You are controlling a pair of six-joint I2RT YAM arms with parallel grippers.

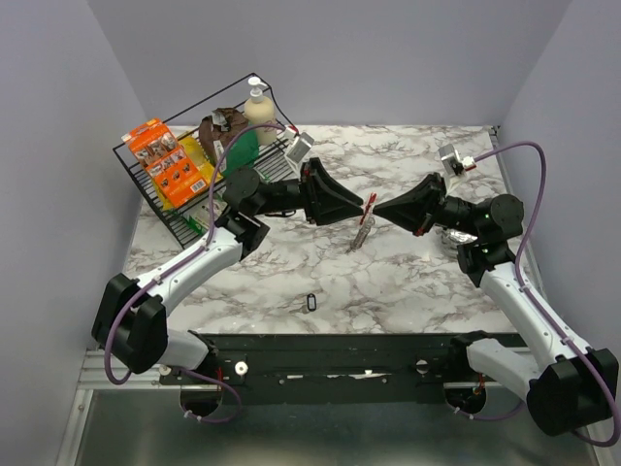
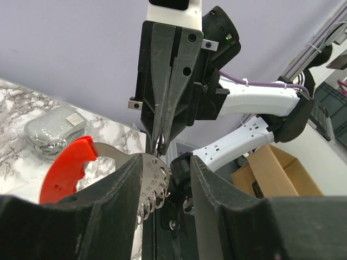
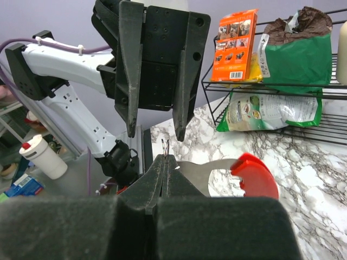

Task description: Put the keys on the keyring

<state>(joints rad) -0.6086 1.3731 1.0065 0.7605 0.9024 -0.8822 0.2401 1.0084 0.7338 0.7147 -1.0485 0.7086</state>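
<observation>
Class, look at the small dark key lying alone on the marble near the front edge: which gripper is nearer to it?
Left, narrowly. The left gripper sits behind and right of the key; the right gripper meets it slightly further right.

A white marble-patterned surface (image 1: pixel 408 277) with grey veins fills the middle of the top view, and lilac walls (image 1: pixel 388 58) enclose it. At its far left corner stands a black wire rack (image 1: pixel 146 189). An orange package (image 1: pixel 171 162) printed with small pictures leans at its left end, with a green bag (image 1: pixel 243 150) and a crumpled brown bag (image 1: pixel 221 126) to its right and a pale pump bottle (image 1: pixel 258 107) at the far end. In the right wrist view another green-and-white pouch (image 3: pixel 271 111) lies on the lower shelf. A cardboard box (image 2: pixel 271 173) shows off the surface in the left wrist view.
</observation>
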